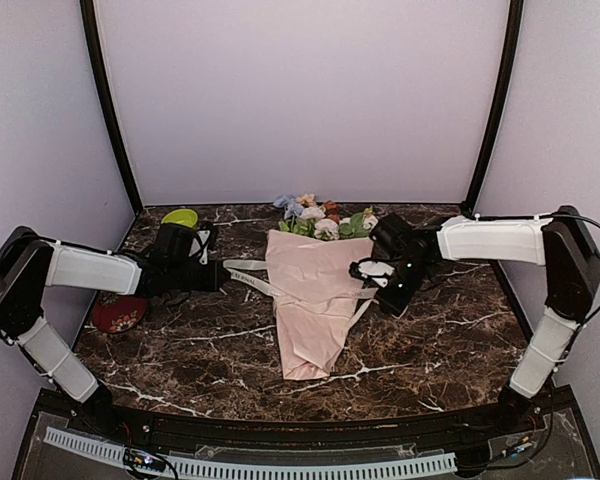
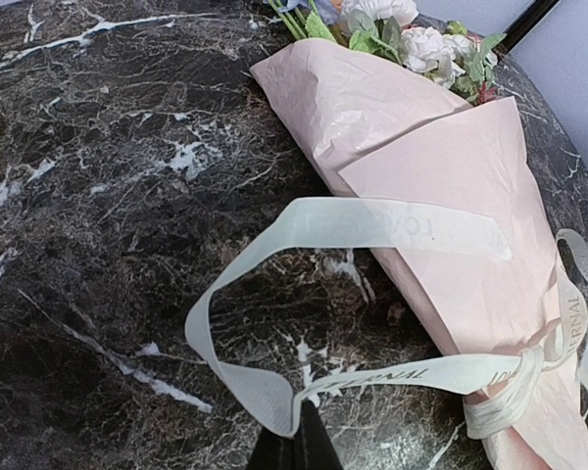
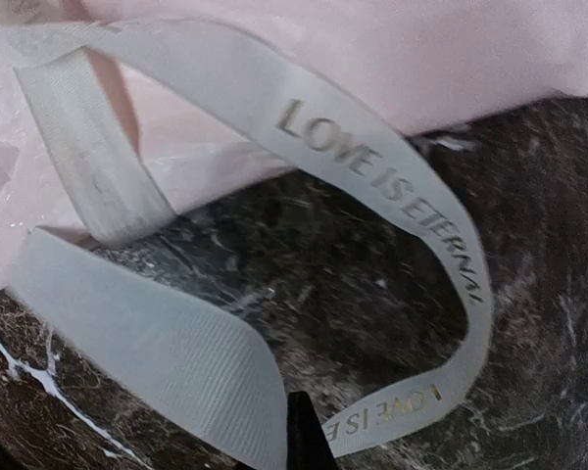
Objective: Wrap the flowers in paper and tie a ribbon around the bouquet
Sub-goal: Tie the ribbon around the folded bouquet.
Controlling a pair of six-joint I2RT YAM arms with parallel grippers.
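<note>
Dark marble table in front of you carries the bouquet, lying mid-surface with its blooms toward the far wall. Your left gripper and right gripper each pinch one side of the ribbon, which crosses the bouquet.

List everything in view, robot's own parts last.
bouquet: one, pale pink paper cone, lying mid-table
flowers: one bunch, white, blue and peach, at the bouquet's far end
ribbon: one, cream with lettering, across the bouquet, looping out both sides
bowl: one, green, far left
dish: one, red, left side, partly hidden by the left arm
table: one, dark marble, under everything
left hand: one, black, shut on the ribbon's left loop
right hand: one, black, shut on the ribbon's right loop
</note>
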